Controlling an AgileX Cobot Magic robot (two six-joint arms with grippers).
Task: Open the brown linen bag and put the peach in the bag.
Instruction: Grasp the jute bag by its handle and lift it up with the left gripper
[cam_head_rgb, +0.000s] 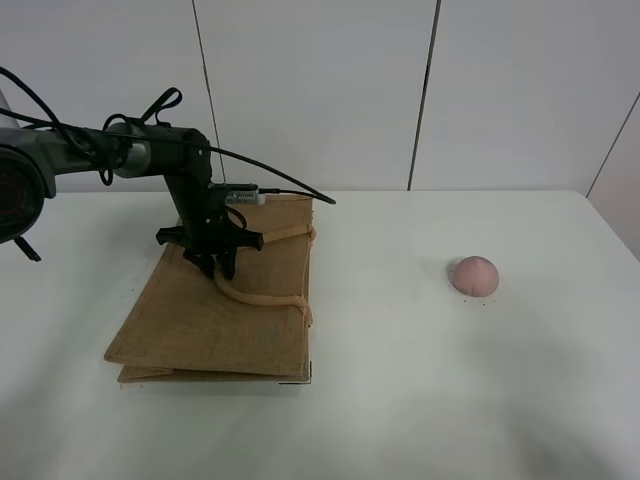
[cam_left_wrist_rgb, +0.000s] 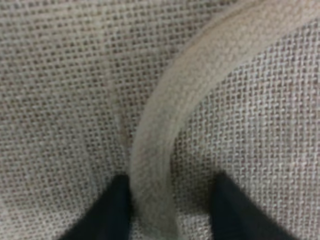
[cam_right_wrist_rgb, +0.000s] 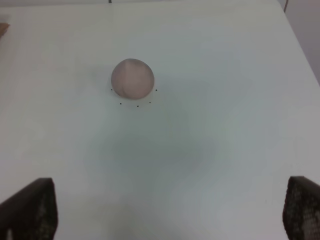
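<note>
The brown linen bag (cam_head_rgb: 200, 310) lies flat on the left of the white table, with a beige loop handle (cam_head_rgb: 260, 297) resting on top of it. My left gripper (cam_head_rgb: 215, 268) points down onto the bag. In the left wrist view its jaws (cam_left_wrist_rgb: 172, 212) stand open, one either side of the handle (cam_left_wrist_rgb: 165, 130), pressed against the coarse weave (cam_left_wrist_rgb: 65, 85). The pink peach (cam_head_rgb: 474, 275) sits on the table at the right. In the right wrist view the peach (cam_right_wrist_rgb: 132, 78) lies ahead of my right gripper (cam_right_wrist_rgb: 170, 210), which is wide open and empty. The right arm does not show in the high view.
The white table (cam_head_rgb: 400, 400) stretches between the bag and the peach. A white panelled wall (cam_head_rgb: 320, 90) stands behind the table. A corner of the bag (cam_right_wrist_rgb: 4, 27) shows at the edge of the right wrist view.
</note>
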